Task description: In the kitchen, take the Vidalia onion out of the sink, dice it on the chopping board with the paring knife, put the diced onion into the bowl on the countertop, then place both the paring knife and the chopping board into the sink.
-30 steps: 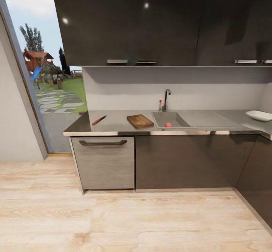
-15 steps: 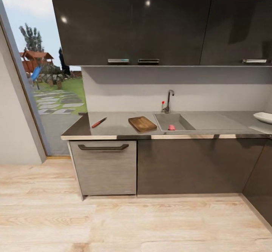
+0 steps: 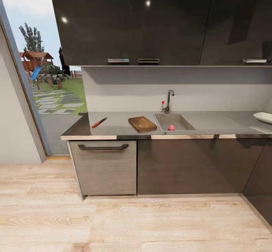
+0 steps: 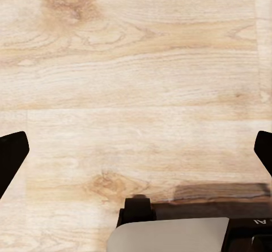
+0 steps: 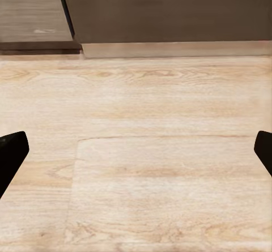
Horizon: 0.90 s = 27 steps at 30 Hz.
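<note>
Pink onion (image 3: 171,127) in sink (image 3: 169,121); upside-down letters "AI" visible on the robot's base.

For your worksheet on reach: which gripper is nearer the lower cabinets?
Right, probably: the right gripper faces the lower cabinets across floor; the left gripper hangs over floor.

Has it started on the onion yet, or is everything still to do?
Nothing looks done yet. The onion lies in the sink, the chopping board and knife sit untouched on the counter, and the bowl waits far right. Both hands are open over the floor, holding nothing. Every step remains.
</note>
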Available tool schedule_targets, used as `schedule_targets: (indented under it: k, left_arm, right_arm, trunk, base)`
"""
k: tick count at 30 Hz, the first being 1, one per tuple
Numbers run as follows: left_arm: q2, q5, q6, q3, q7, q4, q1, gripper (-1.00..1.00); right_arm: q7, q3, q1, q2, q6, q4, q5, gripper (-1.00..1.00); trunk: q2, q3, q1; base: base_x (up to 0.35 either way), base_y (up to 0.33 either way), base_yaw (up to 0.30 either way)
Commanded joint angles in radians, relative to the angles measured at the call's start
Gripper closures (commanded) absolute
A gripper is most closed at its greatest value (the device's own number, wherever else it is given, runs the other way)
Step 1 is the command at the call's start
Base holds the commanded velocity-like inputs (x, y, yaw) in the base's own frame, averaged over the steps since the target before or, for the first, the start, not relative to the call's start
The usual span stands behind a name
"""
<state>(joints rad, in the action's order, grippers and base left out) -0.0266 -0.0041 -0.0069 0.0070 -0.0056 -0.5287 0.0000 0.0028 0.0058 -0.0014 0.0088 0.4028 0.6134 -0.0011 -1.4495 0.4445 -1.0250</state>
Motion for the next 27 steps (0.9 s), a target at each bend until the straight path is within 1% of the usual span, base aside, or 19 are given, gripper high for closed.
schedule_targets:
  k: [1, 4, 7, 27]
  left_arm:
    - [0.0, 0.0, -0.001, 0.001, -0.001, -0.001, 0.0, -1.0]
    - [0.0, 0.0, -0.001, 0.001, -0.001, -0.002, 0.0, -1.0]
    - [0.0, 0.0, -0.001, 0.001, -0.001, -0.002, 0.0, -1.0]
    - [-0.001, 0.0, -0.001, 0.001, -0.001, -0.006, 0.0, -1.0]
  right_arm:
    - [0.0, 0.001, 0.0, 0.0, 0.002, 0.0, 0.0, -1.0]
    - [0.0, 0.002, 0.0, 0.001, 0.002, 0.0, 0.0, -1.0]
    - [0.0, 0.002, 0.0, 0.001, 0.002, 0.0, 0.0, -1.0]
    - [0.0, 0.002, 0.0, 0.002, 0.002, 0.0, 0.0, -1.0]
  trunk:
    - [0.0, 0.001, 0.0]
    - [0.0, 0.001, 0.0]
    - [0.0, 0.001, 0.0]
    - [0.0, 0.001, 0.0]
  base:
    - [0.027, 0.0, 0.0]
    - [0.123, 0.0, 0.0]
    - [0.248, 0.0, 0.0]
    - [0.314, 0.0, 0.0]
